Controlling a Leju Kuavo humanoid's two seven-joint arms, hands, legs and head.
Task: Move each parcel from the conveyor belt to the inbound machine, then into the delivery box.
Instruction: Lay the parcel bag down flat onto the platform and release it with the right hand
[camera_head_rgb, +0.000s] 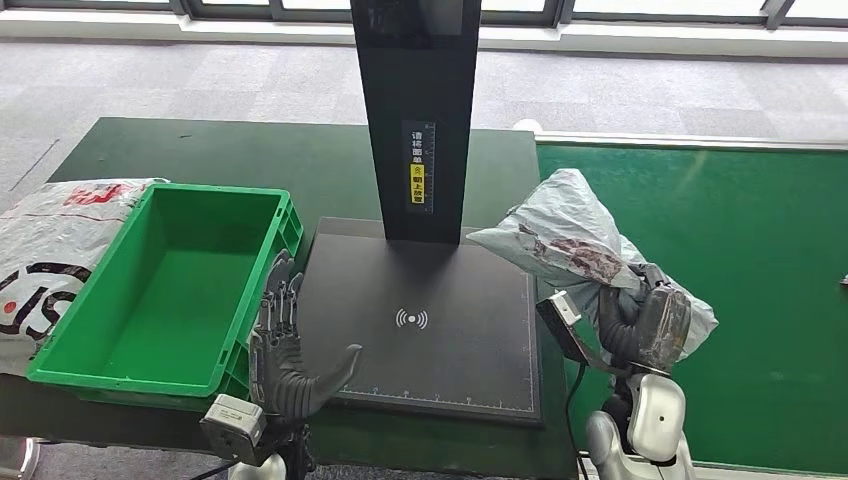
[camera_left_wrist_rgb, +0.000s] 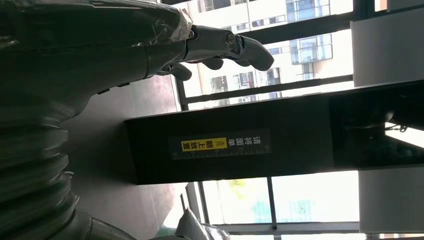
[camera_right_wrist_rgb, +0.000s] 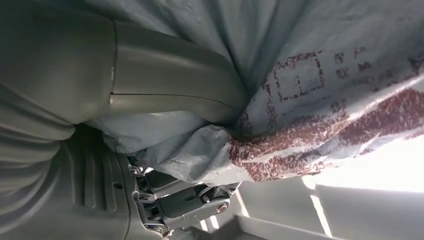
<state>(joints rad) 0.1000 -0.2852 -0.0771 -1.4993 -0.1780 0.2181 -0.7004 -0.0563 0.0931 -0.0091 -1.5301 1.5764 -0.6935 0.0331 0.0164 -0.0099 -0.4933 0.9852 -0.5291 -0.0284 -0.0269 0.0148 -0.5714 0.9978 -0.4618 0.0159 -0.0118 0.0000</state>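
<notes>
Head view: right robot hand (camera_head_rgb: 643, 325) grips a grey parcel (camera_head_rgb: 580, 245) with dark red print, held up just right of the inbound machine (camera_head_rgb: 425, 320), over its right edge and the green conveyor belt (camera_head_rgb: 740, 290). Left robot hand (camera_head_rgb: 288, 350) is empty, fingers spread, at the machine's front-left corner, touching or just above the black plate, hard to say. Green delivery box (camera_head_rgb: 165, 290) sits just left of the machine on the dark bench (camera_head_rgb: 200, 150); a white bag (camera_head_rgb: 45, 250) lies left of the box.

Left wrist view: left robot hand (camera_left_wrist_rgb: 215, 47) holds nothing, fingers extended, near the machine's black post (camera_left_wrist_rgb: 225, 145) with a yellow label.

Right wrist view: right robot hand (camera_right_wrist_rgb: 150, 85) is closed on the parcel (camera_right_wrist_rgb: 320, 90), thumb pressing into crumpled plastic.
</notes>
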